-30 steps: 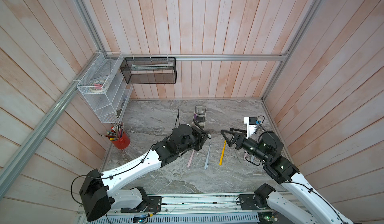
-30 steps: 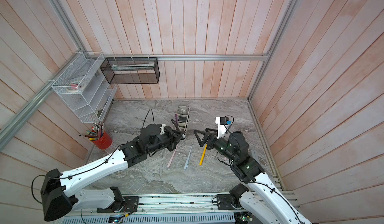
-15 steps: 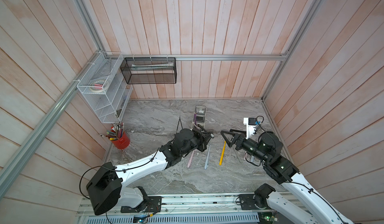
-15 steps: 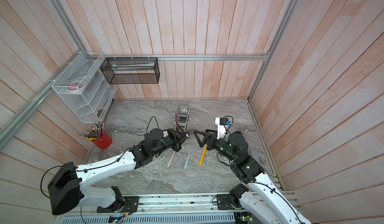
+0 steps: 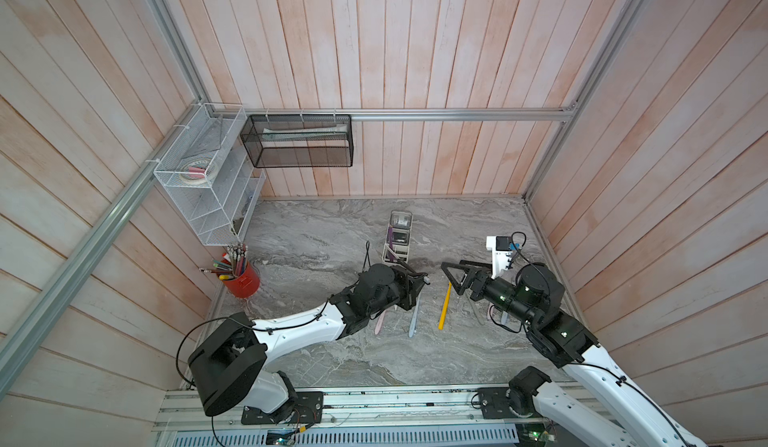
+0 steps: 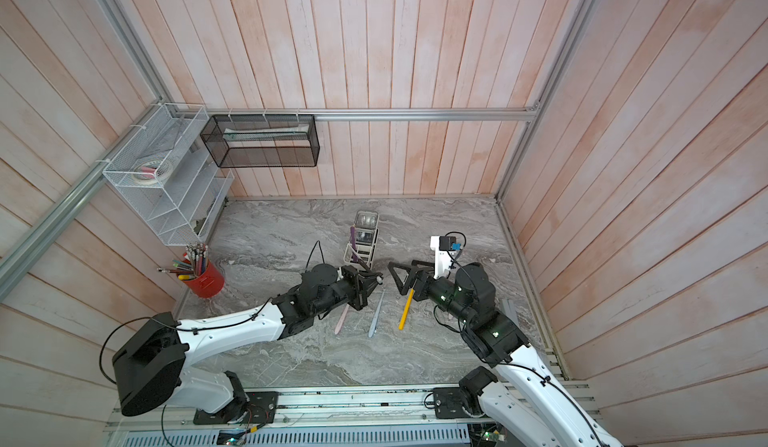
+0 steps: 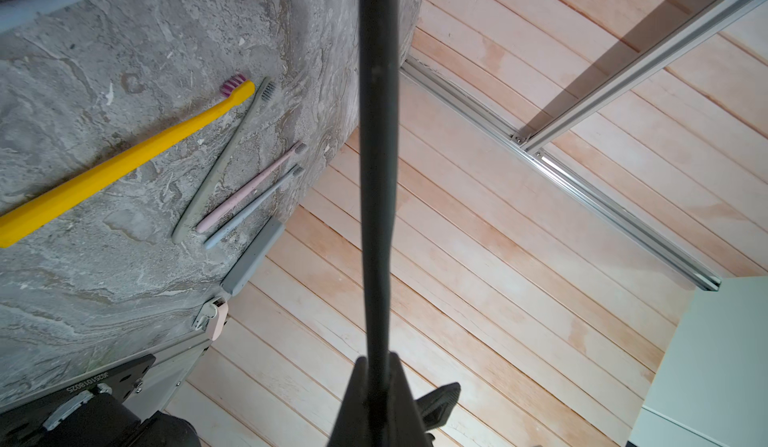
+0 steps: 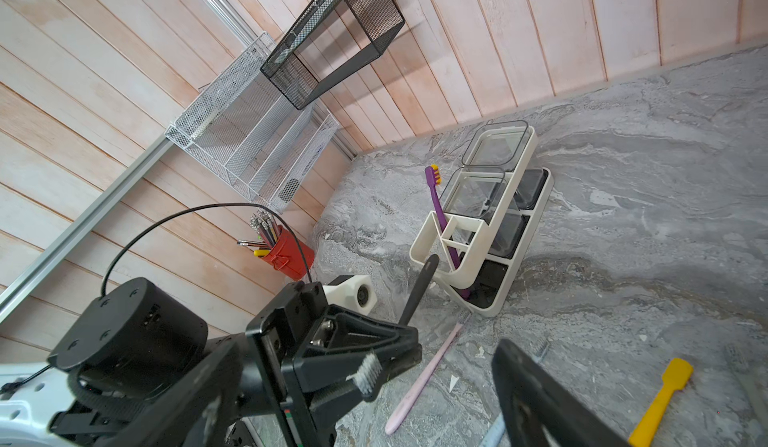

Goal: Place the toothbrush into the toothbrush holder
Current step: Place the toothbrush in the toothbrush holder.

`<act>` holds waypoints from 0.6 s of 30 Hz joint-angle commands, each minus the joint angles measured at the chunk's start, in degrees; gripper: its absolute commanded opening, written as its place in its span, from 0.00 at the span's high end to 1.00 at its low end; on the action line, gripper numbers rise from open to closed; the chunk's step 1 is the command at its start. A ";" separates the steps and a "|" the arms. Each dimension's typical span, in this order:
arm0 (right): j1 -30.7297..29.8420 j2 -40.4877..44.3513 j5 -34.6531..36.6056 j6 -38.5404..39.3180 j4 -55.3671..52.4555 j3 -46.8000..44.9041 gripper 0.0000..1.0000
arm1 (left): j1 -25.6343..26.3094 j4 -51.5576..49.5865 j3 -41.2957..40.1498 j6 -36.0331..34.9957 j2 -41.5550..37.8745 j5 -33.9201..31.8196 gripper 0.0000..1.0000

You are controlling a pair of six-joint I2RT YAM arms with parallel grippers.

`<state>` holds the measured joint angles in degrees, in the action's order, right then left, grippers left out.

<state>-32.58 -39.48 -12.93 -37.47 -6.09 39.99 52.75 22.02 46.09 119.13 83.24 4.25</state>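
Left gripper (image 5: 415,279) clenched on slim black plastic toothbrush (image 8: 419,287), handle tip just short of cream-white compartmented plastic toothbrush holder (image 8: 478,251) (purple brush (image 8: 437,204) stands inside). Right gripper (image 5: 452,278) released, near holder. Best: tip handle upright, lower into 1 free front slot.

A purple toothbrush (image 8: 434,200) fills one toothbrush holder (image 8: 473,258) slot, neighbouring slots open

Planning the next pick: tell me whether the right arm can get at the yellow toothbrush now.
Probably yes: the right pincer is open and empty close by the yellow toothbrush, which lies uncovered on the counter.
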 commanded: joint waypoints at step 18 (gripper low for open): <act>0.15 0.72 -0.34 -0.58 -0.59 -0.82 0.04 | -0.02 7.03 1.20 8.34 5.18 -0.20 1.00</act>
<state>-32.58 -39.42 -12.93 -37.74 -6.11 39.46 52.84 27.97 46.04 119.13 87.70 4.10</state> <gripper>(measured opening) 0.957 0.082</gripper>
